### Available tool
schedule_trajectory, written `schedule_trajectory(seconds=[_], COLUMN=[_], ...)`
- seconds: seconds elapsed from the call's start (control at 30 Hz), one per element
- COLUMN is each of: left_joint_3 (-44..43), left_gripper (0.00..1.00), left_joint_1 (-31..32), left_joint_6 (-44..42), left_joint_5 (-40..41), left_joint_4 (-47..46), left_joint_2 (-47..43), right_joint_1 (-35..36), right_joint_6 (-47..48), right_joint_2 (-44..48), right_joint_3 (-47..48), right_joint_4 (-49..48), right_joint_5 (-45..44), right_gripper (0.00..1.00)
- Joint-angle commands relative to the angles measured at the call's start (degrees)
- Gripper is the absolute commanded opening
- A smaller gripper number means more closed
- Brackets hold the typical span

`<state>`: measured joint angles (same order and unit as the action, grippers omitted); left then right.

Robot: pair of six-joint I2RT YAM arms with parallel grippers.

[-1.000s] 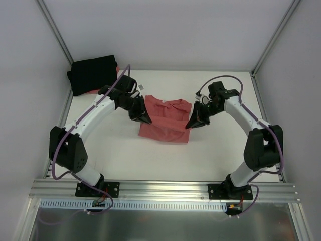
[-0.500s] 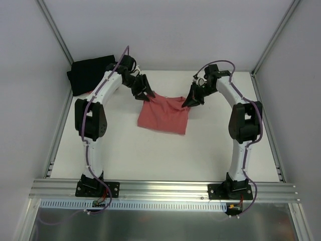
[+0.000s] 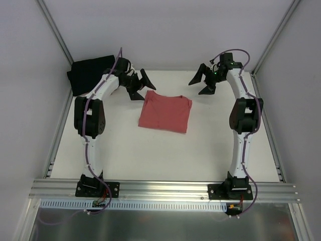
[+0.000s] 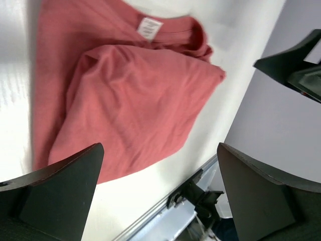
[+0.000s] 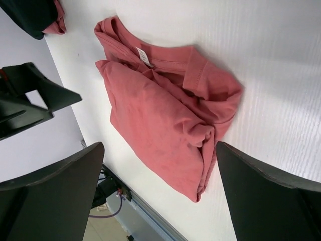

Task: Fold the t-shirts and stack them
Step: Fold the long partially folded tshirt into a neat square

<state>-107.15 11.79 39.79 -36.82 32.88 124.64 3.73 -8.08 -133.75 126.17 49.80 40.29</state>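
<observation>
The t-shirts are soft cotton: one coral-red t-shirt point(image 3: 165, 114), folded into a rough rectangle with a white neck label point(image 4: 149, 26), lies in the middle of the desk point(image 3: 165, 155), and one black t-shirt point(image 3: 90, 74) sits bundled at the far-left corner. The left tool point(image 3: 142, 87) and the right tool point(image 3: 202, 84) both stand wide open and empty, near the red one's far corners.

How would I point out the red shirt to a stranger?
Find the white table. Between the left gripper and right gripper, near the far edge, lies the coral-red t-shirt, folded into a rectangle. Its neighbour, the black t-shirt, sits in the far left corner.

Folded coral-red t-shirt point(image 3: 165, 113) on white table point(image 3: 150, 155)
</observation>
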Motion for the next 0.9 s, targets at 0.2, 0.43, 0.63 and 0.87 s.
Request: schedule_trajectory(seconds=[0.2,0.43,0.63,0.87], left_joint_3=[6.78,11.25,17.85,20.41], left_gripper=[0.99,0.99,0.99,0.99], left_joint_1=[0.42,1.92,1.83,2.62], left_joint_6=[-1.91,-6.99,-8.59,-4.73], left_joint_5=[-1.50,-3.17,-6.58,-9.58], left_joint_4=[-5.11,0.86,-0.27,-6.34], left_joint_2=[-14.33,-13.19,-12.14,-9.51], right_joint_1=[2.33,8.57,13.14,15.17], right_joint_6=[0.61,-0.18,-2.90,-4.49], right_joint_2=[15.53,19.14,18.36,11.16], right_joint_3=[-10.31,-19.81,-28.86,-28.53], right_joint_4=[0.13,-3.73,-9.97,-12.80], right_joint_5=[0.67,-0.04,0.66,0.58], right_gripper=[1.00,0.99,1.00,0.99])
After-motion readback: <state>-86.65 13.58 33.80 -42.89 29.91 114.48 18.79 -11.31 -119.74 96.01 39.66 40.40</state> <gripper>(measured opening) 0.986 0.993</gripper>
